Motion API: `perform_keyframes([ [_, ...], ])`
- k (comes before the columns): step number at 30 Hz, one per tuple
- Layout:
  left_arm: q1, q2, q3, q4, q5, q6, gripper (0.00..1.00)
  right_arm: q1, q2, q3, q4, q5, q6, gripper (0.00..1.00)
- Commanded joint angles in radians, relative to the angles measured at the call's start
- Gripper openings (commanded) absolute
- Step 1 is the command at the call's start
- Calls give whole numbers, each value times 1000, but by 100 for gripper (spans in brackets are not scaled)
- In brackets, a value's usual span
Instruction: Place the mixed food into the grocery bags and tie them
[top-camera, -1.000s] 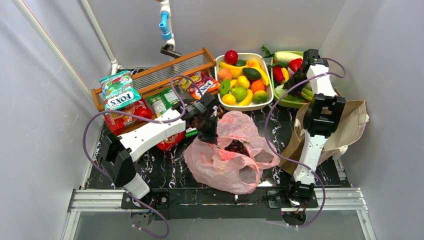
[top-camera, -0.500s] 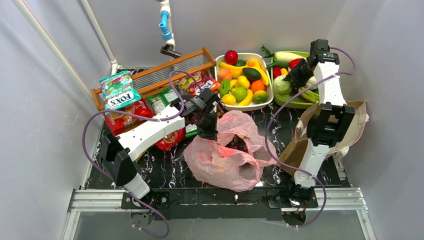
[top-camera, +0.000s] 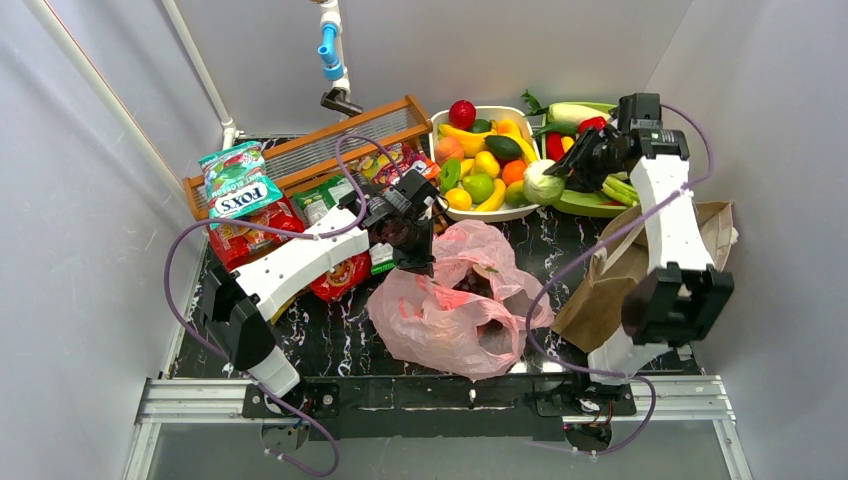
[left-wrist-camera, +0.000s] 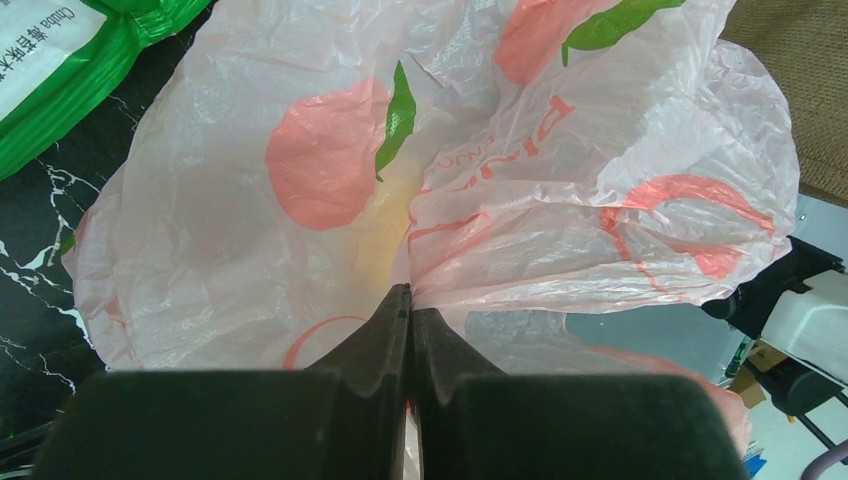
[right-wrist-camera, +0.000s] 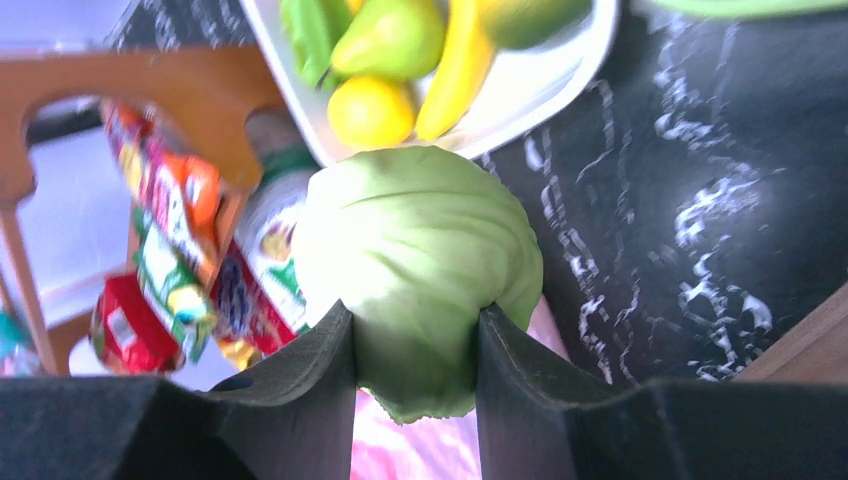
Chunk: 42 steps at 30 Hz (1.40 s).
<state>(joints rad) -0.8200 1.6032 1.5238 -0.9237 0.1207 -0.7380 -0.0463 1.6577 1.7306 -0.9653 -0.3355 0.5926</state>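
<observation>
The pink plastic bag (top-camera: 460, 305) printed with pink peaches lies open mid-table, dark grapes (top-camera: 478, 288) showing inside. My left gripper (top-camera: 415, 258) is shut on the bag's far-left rim; in the left wrist view the jaws (left-wrist-camera: 410, 300) pinch the pink film (left-wrist-camera: 560, 180). My right gripper (top-camera: 558, 175) is shut on a pale green cabbage (top-camera: 544, 182), held in the air between the white basket and the green tray; it fills the right wrist view (right-wrist-camera: 420, 250). The brown paper bag (top-camera: 625, 265) lies at the right under the right arm.
A white fruit basket (top-camera: 536, 205) and a green vegetable tray (top-camera: 590, 207) stand at the back. A wooden rack (top-camera: 330, 140) with snack packets (top-camera: 240, 180) is at back left. More packets (top-camera: 345, 275) lie under the left arm. Grey walls close in both sides.
My right arm lifted the cabbage out of the green tray and carried it left toward the pink bag. The left gripper held the bag rim almost still.
</observation>
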Motion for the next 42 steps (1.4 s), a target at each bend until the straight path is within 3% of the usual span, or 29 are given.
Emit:
perform_keyframes([
  [1, 6, 6, 29, -19, -2, 12, 0, 69, -226, -133, 116, -105, -3, 19],
  [8, 6, 8, 35, -18, 19, 15, 0, 110, -475, -297, 199, -224, -1, 21],
  [13, 7, -3, 37, -30, 17, 23, 0, 128, -581, -354, 170, -316, -53, 22],
  [21, 7, -7, 37, -13, 41, 17, 0, 225, -759, -495, 249, -389, 15, 23],
  [42, 6, -14, 107, -46, 51, 10, 0, 520, -727, -690, 285, -235, 83, 22],
])
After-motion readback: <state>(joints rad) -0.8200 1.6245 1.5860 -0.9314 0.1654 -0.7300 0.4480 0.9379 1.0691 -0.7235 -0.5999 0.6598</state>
